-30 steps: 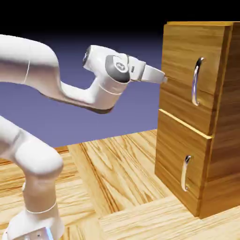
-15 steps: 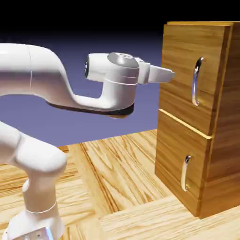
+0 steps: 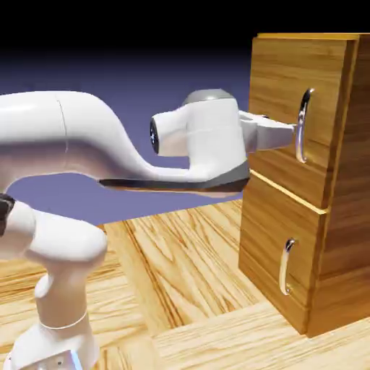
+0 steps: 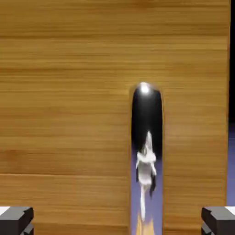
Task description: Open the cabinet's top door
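The cabinet [image 3: 340,217] of light-brown wood stands at the exterior view's right. Its top door [image 3: 278,79] is flush with the front and carries a long curved silver handle [image 3: 303,126]. My gripper [image 3: 291,134] reaches horizontally to that handle, its tips level with the bar's middle. In the hand view the top door [image 4: 69,92] fills the picture and the handle [image 4: 147,137] runs upright just right of centre. The two grey fingertips [image 4: 16,220] stand far apart at the bottom corners, so the gripper [image 4: 117,222] is open with the bar between the fingers and untouched.
Below the top door is the shorter bottom door [image 3: 271,238] with its small silver handle [image 3: 287,266]. The wooden table [image 3: 188,267] lies under the arm, whose white elbow and base [image 3: 58,289] stand at the lower left.
The hand has travelled right from open air to the top door's handle and the forearm has stretched out behind it. The jaws have stayed open and the door has not moved.
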{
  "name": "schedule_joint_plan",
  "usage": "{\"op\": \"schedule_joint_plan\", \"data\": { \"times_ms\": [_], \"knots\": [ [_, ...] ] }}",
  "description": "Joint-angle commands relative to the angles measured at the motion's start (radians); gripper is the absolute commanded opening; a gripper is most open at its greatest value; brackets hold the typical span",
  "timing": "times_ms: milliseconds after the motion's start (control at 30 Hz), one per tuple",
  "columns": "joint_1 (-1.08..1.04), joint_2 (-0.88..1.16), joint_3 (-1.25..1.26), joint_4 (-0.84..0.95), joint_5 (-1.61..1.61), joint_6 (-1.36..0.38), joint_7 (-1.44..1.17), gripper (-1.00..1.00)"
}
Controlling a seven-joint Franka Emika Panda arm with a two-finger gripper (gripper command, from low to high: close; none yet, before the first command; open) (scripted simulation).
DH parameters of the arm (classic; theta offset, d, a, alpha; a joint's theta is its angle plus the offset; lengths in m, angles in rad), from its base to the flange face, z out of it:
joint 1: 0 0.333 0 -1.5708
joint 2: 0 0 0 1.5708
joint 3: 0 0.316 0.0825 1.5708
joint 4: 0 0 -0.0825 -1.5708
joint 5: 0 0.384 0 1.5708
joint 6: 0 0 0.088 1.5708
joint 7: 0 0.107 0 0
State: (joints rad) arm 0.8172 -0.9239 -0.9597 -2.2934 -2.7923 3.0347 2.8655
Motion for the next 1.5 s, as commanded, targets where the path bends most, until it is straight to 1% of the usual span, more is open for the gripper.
{"op": "schedule_joint_plan", "data": {
  "times_ms": [0,33,200,233,267,600,767,933,1200,1467],
  "knots": [
    [0.007,-0.003,-0.008,0.004,-0.023,0.000,0.017,0.00],
    [0.007,-0.003,-0.008,0.004,-0.023,0.000,0.017,0.00],
    [0.186,0.068,-0.118,0.124,-0.046,-0.037,0.032,0.00],
    [0.186,0.068,-0.118,0.124,-0.046,-0.037,0.032,-1.00],
    [0.186,0.068,-0.118,0.124,-0.046,-0.037,0.032,-1.00],
    [-0.177,0.085,0.176,-0.123,0.193,-0.220,-0.018,-1.00],
    [-0.349,0.045,0.355,-0.253,0.375,-0.329,-0.087,-1.00],
    [-0.473,-0.023,0.536,-0.370,0.586,-0.459,-0.170,-1.00],
    [-0.549,-0.122,0.816,-0.490,0.934,-0.711,-0.275,-1.00],
    [-0.542,-0.122,1.106,-0.498,1.262,-1.013,-0.311,-1.00]
  ]
}}
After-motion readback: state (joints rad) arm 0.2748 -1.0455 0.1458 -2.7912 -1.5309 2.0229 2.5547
